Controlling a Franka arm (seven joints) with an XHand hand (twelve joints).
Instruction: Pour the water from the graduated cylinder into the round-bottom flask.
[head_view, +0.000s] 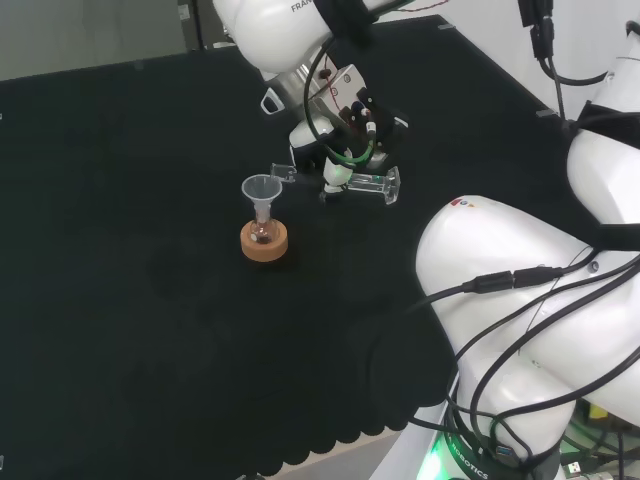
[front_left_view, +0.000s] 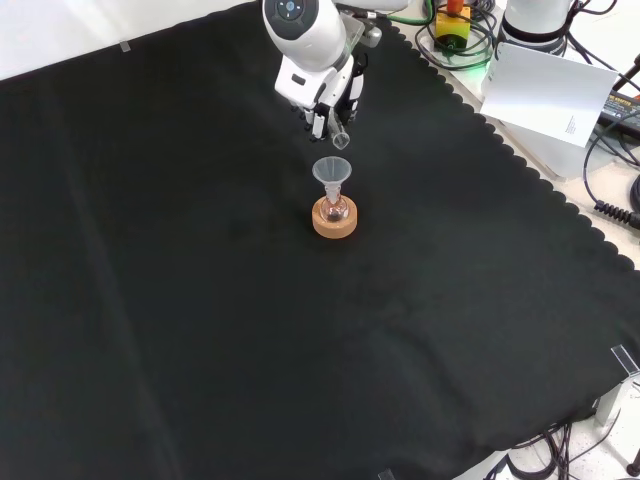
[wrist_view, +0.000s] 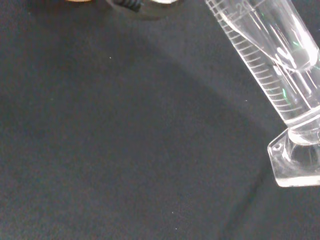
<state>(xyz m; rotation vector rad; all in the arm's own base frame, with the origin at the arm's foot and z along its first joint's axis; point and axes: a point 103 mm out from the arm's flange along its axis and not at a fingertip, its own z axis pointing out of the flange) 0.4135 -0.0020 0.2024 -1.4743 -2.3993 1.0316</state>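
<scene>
While the robot hand (head_view: 345, 135) grips the tilted graduated cylinder (head_view: 345, 180), its mouth hangs beside the funnel (head_view: 261, 190); bare black surface (head_view: 120, 280) lies all around.

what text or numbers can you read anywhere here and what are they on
Little text reads whole.
graduated cylinder: scale lines and the numeral 20.
arm link: lettering cut off by the picture's edge, not readable.
white sheet beside the cloth: print too small to read.

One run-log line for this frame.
hand: holds clear graduated cylinder, tipped sideways | spout near clear funnel | small round-bottom flask on cork ring
</scene>
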